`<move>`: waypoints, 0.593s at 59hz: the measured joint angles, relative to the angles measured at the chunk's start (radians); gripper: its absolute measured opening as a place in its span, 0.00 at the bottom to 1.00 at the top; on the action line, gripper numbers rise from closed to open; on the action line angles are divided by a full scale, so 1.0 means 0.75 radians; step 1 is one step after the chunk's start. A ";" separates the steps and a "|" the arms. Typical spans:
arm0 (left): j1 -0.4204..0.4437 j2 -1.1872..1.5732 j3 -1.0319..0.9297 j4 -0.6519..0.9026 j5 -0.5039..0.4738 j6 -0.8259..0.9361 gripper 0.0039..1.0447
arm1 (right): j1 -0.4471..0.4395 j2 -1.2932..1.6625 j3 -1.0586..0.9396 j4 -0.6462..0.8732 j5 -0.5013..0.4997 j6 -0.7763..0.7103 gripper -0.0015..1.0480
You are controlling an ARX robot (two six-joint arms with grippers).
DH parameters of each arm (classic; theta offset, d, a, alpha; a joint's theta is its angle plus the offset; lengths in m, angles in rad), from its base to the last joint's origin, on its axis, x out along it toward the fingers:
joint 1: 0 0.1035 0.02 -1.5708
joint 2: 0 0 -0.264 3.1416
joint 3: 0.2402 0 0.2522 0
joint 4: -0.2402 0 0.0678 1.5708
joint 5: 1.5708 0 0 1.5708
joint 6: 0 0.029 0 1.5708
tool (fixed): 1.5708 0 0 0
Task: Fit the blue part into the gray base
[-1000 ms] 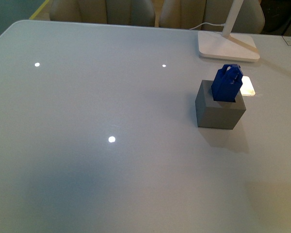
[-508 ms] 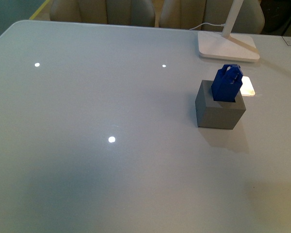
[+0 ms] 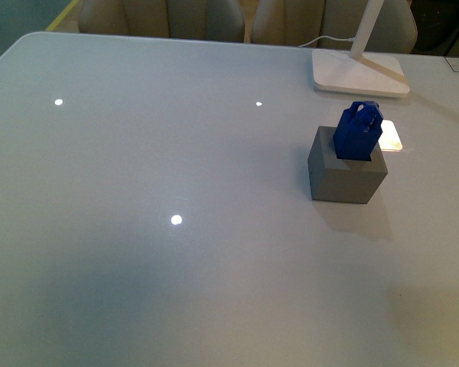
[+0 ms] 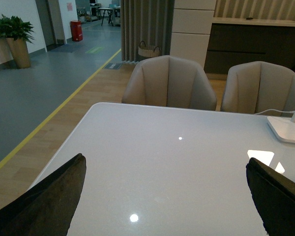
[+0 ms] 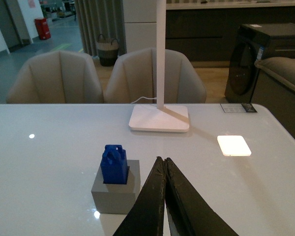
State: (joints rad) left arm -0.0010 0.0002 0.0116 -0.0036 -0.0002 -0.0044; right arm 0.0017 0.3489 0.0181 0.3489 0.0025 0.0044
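Nothing differs from the earlier frames: the blue part still sits upright in the gray base, at about 2 o'clock on the counter, with the lamp base beyond at 1 to 2. Left claw gapes wide; right claw is pinched together, holding nothing.

No legible text or labels anywhere

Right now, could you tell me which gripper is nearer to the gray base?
Right. The right gripper, its fingers closed together, is still well back from the gray base holding the blue part. The left gripper, open, has neither in its view.
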 joint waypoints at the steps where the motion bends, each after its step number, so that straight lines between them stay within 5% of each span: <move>1: 0.000 0.000 0.000 0.000 0.000 0.001 0.93 | 0.000 -0.011 0.000 -0.011 0.000 0.000 0.02; 32: 0.000 0.000 0.000 0.000 0.001 0.001 0.93 | 0.000 -0.226 0.000 -0.226 0.000 0.000 0.02; 35: 0.000 -0.001 0.000 0.000 0.001 0.000 0.93 | 0.000 -0.335 0.001 -0.373 -0.002 0.000 0.02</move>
State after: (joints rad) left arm -0.0010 -0.0002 0.0116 -0.0036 0.0002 -0.0044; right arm 0.0017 0.0975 0.0185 0.0692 0.0010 0.0044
